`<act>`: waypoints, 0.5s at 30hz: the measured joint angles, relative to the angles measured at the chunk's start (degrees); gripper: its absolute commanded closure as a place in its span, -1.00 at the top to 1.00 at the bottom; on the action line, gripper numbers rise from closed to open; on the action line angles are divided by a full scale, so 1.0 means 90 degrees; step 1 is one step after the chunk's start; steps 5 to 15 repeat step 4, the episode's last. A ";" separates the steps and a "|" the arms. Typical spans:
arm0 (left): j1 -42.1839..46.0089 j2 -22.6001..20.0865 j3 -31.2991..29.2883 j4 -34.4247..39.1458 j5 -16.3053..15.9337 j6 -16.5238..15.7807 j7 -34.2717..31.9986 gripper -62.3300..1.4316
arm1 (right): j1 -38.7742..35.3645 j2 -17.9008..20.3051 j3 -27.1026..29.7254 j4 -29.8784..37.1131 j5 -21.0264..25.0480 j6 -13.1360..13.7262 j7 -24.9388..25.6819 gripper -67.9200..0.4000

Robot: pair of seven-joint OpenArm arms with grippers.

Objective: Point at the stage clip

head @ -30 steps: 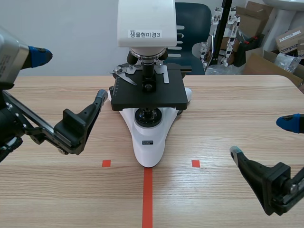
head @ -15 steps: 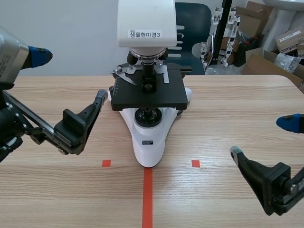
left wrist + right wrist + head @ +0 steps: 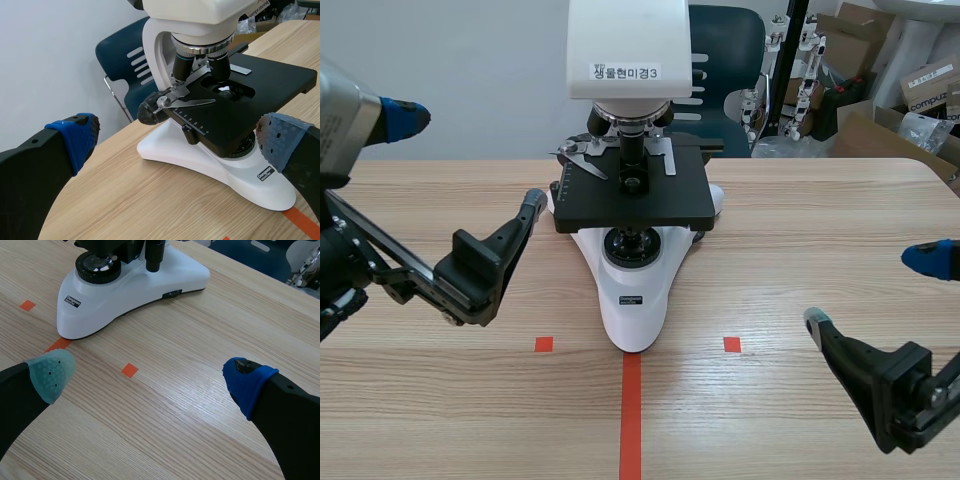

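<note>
Silver stage clip (image 3: 186,101) is close; I'd narrow the left gripper (image 3: 177,141)'s wide-open jaws, then aim one tip. Right gripper (image 3: 147,377) gapes too.

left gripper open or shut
Open. The left gripper has its fingers wide apart in the left wrist view, pressed on nothing; the microscope sits ahead of them.

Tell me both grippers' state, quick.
Left gripper: open, holding nothing.
Right gripper: open, holding nothing.
</note>
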 measured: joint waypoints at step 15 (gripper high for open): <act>0.0000 0.0000 0.0000 0.0000 0.0000 0.0000 0.0000 1.00 | 0.0000 0.0000 0.0000 0.0000 0.0000 0.0000 0.0000 1.00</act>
